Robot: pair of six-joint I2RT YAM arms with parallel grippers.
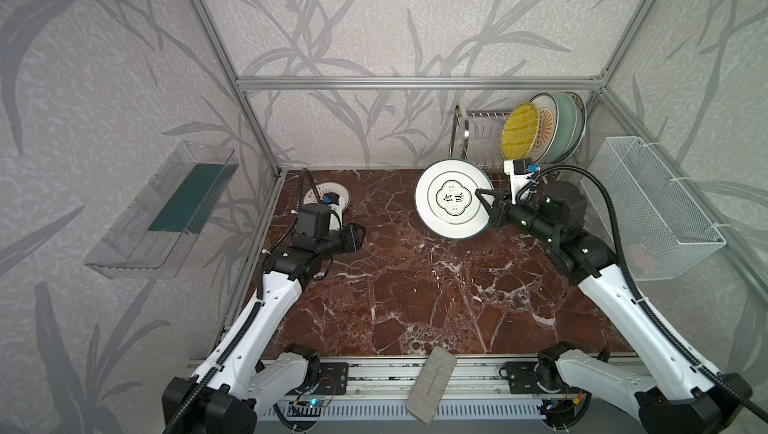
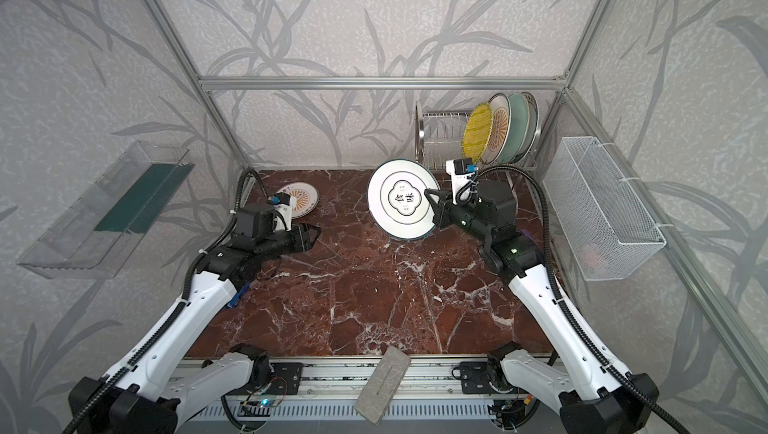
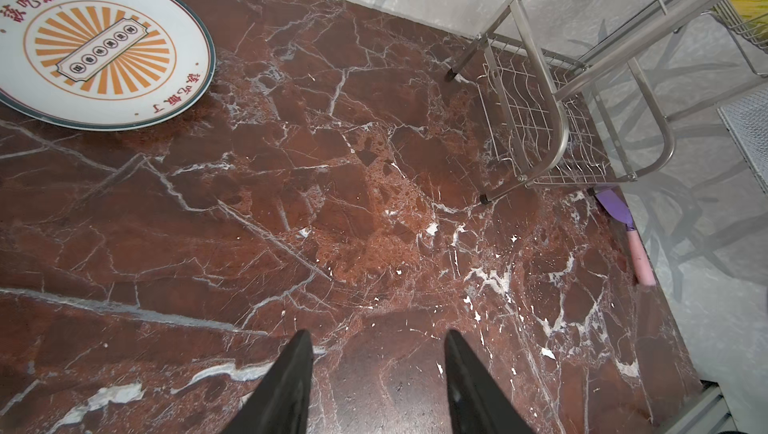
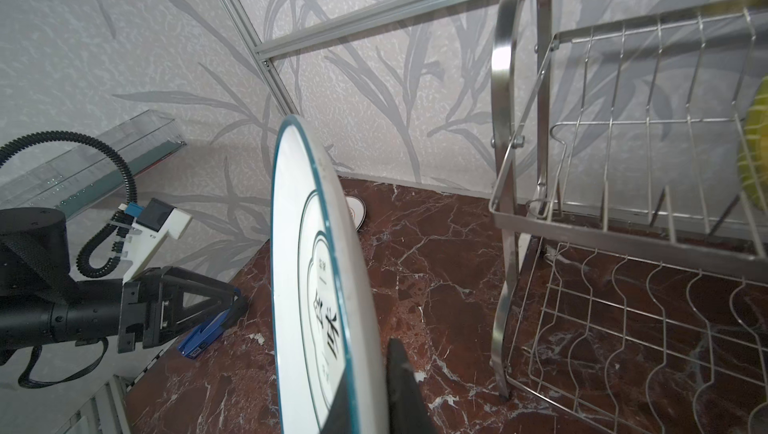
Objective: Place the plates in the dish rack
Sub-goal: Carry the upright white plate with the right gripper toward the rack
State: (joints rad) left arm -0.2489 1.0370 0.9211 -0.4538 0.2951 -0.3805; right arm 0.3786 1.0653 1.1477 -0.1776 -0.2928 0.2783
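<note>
My right gripper is shut on the rim of a teal-rimmed white plate. It holds the plate on edge above the table, just left of the dish rack. The rack's upper tier holds a yellow plate, a sunburst plate and a mint plate upright at its right end. A second sunburst plate lies flat at the back left. My left gripper hovers open and empty near it.
A clear plastic tray hangs on the left wall and a white mesh basket on the right wall. A grey pad lies on the front rail. A blue clip lies by the left arm, and a pink-handled spatula lies beside the rack.
</note>
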